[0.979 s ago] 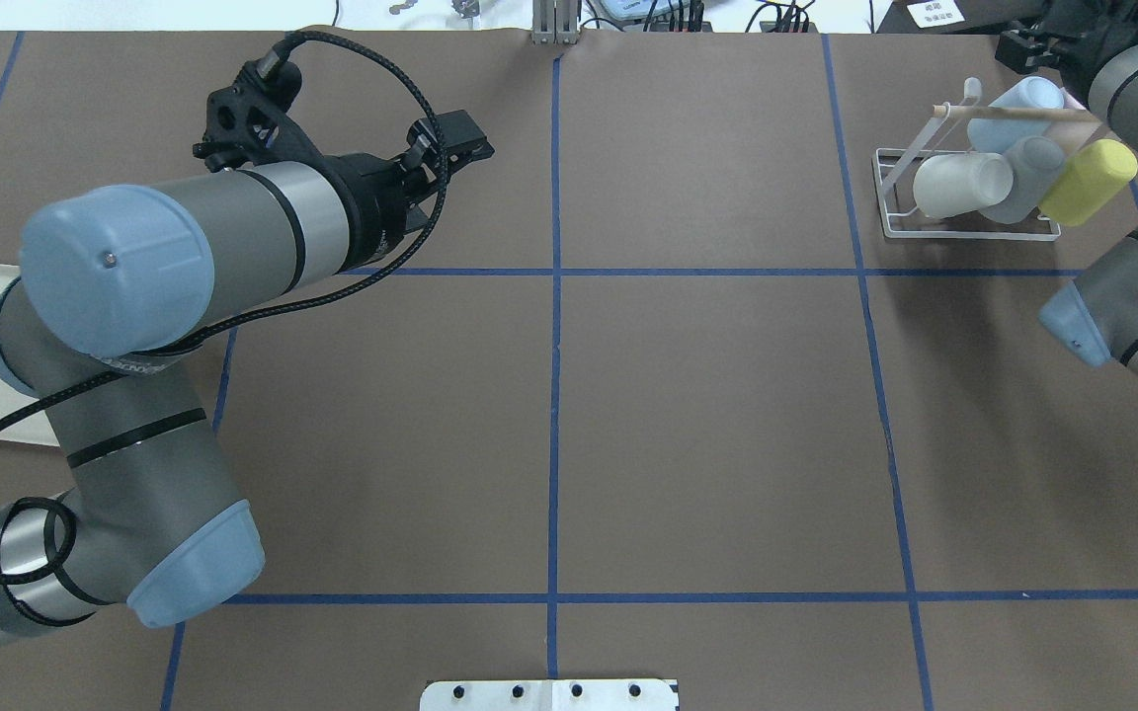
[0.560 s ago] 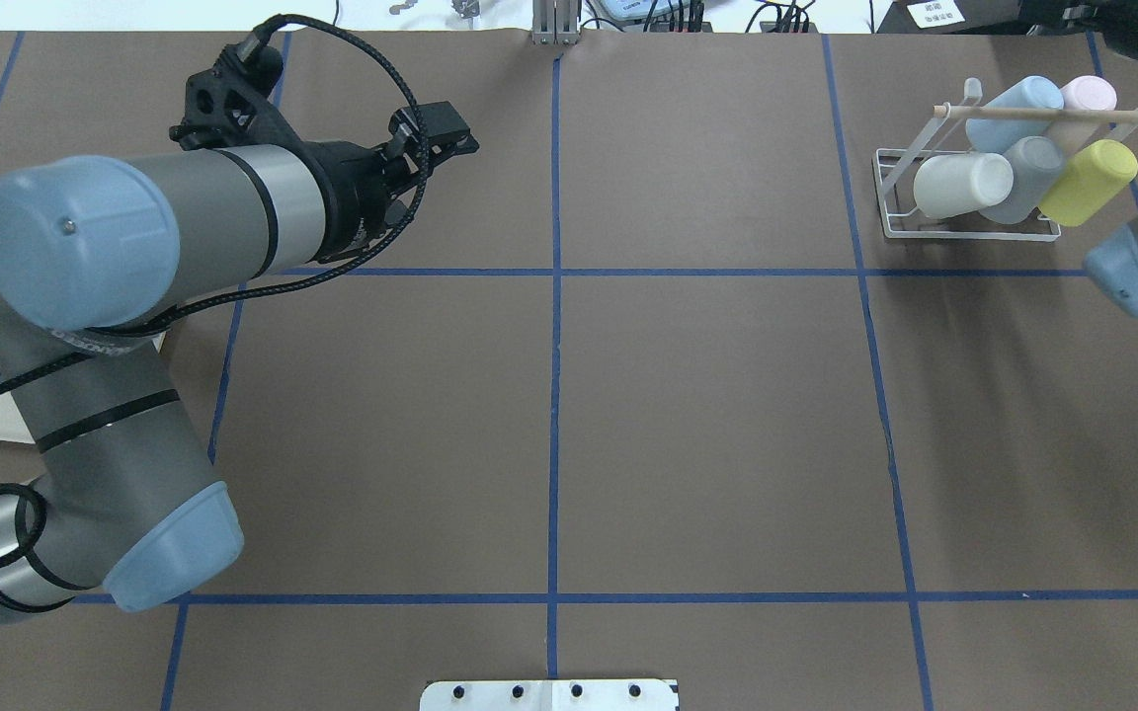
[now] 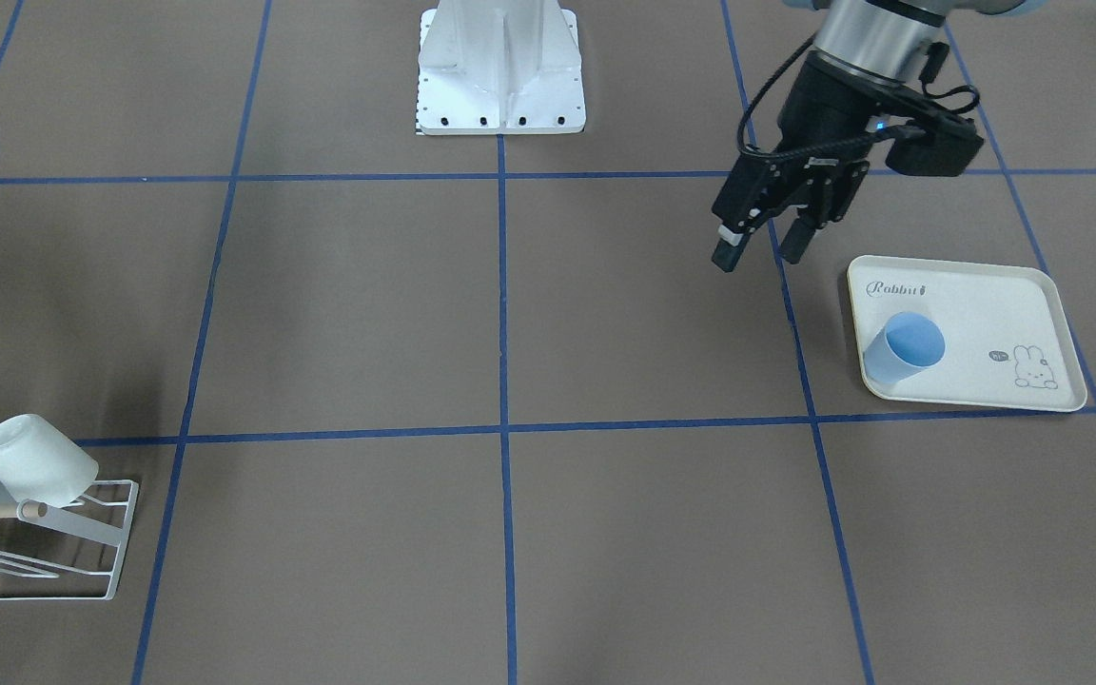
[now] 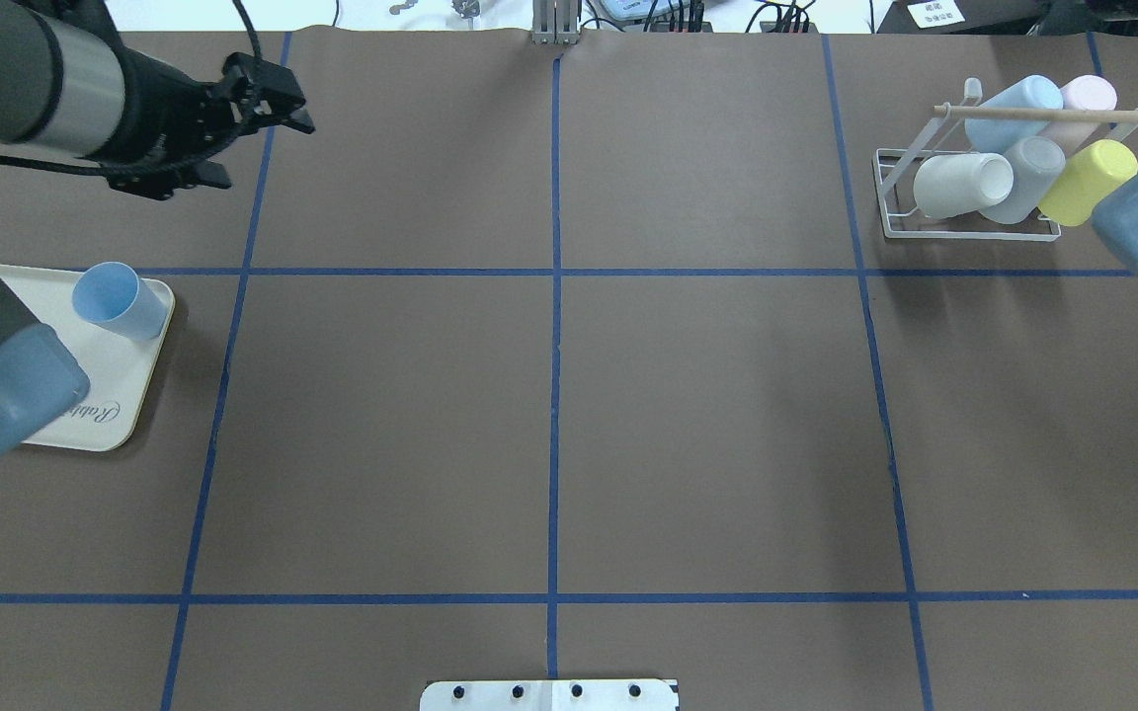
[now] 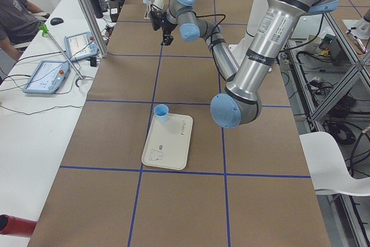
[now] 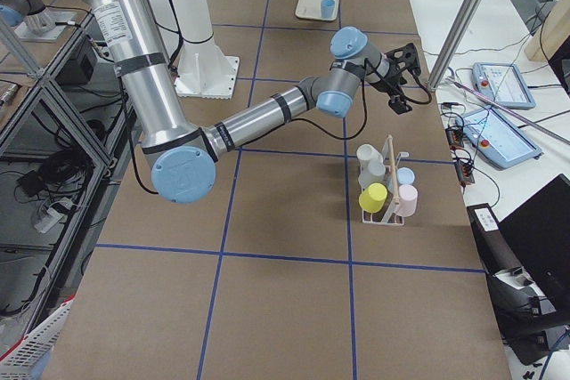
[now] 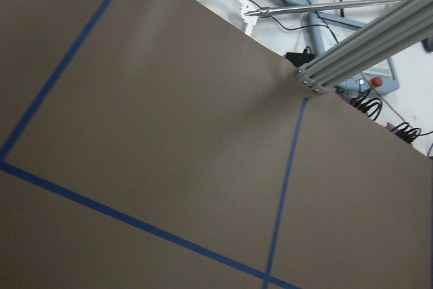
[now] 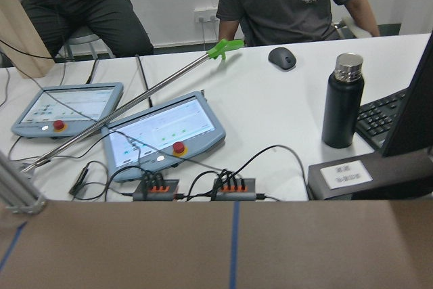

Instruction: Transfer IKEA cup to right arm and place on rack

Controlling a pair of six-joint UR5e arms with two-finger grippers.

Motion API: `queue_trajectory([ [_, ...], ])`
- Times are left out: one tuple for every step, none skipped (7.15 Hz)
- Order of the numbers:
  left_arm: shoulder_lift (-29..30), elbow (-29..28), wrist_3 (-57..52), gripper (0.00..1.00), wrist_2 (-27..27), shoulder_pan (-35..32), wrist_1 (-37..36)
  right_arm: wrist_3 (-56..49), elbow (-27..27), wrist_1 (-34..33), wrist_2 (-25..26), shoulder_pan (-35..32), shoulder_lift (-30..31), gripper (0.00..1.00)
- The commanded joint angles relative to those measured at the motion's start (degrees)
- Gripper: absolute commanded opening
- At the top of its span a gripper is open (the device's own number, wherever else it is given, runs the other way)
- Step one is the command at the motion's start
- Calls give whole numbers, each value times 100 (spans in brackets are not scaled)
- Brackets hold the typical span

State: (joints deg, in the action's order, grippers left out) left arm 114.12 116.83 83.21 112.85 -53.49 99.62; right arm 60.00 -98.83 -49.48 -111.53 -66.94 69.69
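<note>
The IKEA cup (image 4: 118, 299) is light blue and stands upright, mouth up, on the cream rabbit-print tray (image 4: 100, 400). It sits at the tray corner farthest from the robot, on the side toward the table's middle. Nothing touches it. The tray lies flat on the brown table (image 4: 707, 415), on the robot's left side.

The left gripper (image 3: 759, 252) is raised over the table and well apart from the cup. In the front-facing view it is off the tray's edge. Its fingers are parted, with nothing between them. The left wrist view shows bare table, blue tape lines and some equipment past the table's edge.

The rack (image 4: 969, 235) is white wire and stands at the far right of the table, with a wooden dowel (image 4: 1043, 114) across its top. Five cups lie tilted on it: white cup (image 4: 959, 185), grey cup (image 4: 1023, 178), yellow cup (image 4: 1088, 181), pale blue cup (image 4: 1014, 111), pink cup (image 4: 1088, 97).

The right gripper (image 6: 403, 77) shows best in the right-side view, above the table's edge past the rack. Its fingers are open. The right wrist view looks off the table at teach pendants (image 8: 162, 130) and two seated people.
</note>
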Motion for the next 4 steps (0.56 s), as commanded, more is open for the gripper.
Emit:
queue_trajectory([
  [-424, -168, -1852, 100, 1313, -1054, -782, 1472, -469, -27, -291, 713, -279, 100],
  [-434, -474, -2627, 100, 1684, -1337, -1091, 2132, -532, 0, -282, 1092, -506, 100],
  [-443, -938, -3261, 100, 1940, -1488, -1163, 2660, -532, 26, -264, 1365, -700, 100],
  [-521, -1361, -3772, 100, 2082, -1515, -1155, 3048, -541, 35, -247, 1551, -780, 100],
])
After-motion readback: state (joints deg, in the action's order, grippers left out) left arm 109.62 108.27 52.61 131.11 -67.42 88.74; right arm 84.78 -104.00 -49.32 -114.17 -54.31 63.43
